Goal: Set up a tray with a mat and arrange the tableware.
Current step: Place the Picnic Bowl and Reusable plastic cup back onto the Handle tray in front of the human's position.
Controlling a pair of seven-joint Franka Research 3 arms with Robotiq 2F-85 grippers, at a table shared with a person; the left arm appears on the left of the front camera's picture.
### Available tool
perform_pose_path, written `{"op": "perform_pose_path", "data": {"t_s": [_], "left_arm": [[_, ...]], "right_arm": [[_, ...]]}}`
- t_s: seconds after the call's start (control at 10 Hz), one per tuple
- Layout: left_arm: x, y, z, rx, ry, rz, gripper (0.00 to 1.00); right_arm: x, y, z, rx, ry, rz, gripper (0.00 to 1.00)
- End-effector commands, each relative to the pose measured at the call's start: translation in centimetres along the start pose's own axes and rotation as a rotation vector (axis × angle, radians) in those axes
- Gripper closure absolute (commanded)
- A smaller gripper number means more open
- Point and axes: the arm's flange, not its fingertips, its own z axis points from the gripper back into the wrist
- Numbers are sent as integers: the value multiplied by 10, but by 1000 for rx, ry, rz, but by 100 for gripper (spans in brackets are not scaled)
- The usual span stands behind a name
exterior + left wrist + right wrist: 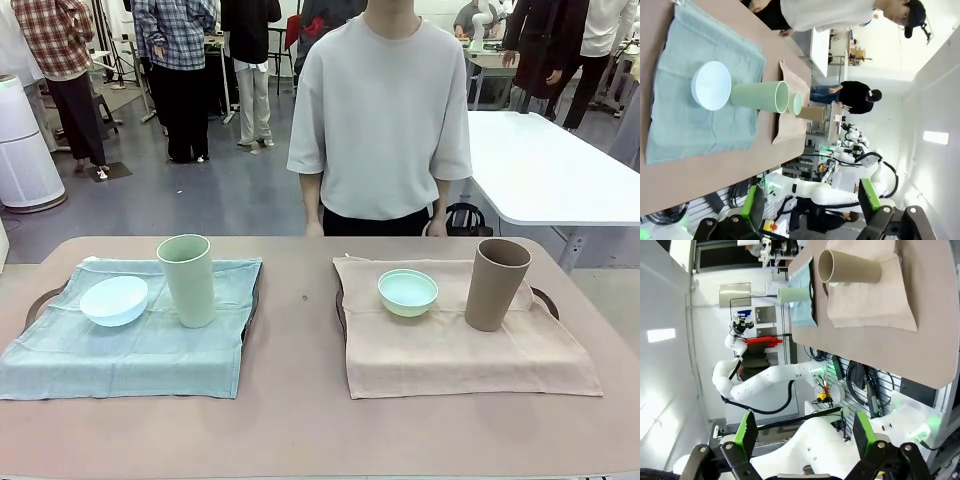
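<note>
Two mat-covered trays lie on the table. On the teal mat (150, 345) sit a pale blue bowl (114, 300) and a pale green cup (187, 280). The beige mat (450, 350) carries a mint green bowl (407, 292) and a tan-brown cup (496, 284). Dark tray rims (545, 297) peek out from under the cloths. My left gripper (812, 202) is open, off the table's edge, and looks at the blue bowl (711, 85) and green cup (760, 96). Also open and held away from the table, my right gripper (805, 432) has the tan cup (850, 267) far ahead.
A person in a pale T-shirt (380, 110) stands at the far side of the table, arms down. Bare tabletop (300, 300) runs between the two trays and along the near edge. Another white table (550, 170) stands behind on the right.
</note>
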Motion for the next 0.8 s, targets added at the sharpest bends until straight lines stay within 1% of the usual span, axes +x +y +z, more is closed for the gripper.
{"op": "perform_pose_path", "data": {"t_s": [0.0, 0.1, 0.7], "left_arm": [[-15, -9, -20, 54, -14, -126, 0], [0, 0, 0, 0, 0, 0, 0], [0, 0, 0, 0, 0, 0, 0]], "right_arm": [[6, 3, -4, -5, 16, 4, 0], [6, 3, -4, -5, 16, 4, 0], [6, 3, -4, -5, 16, 4, 0]]}}
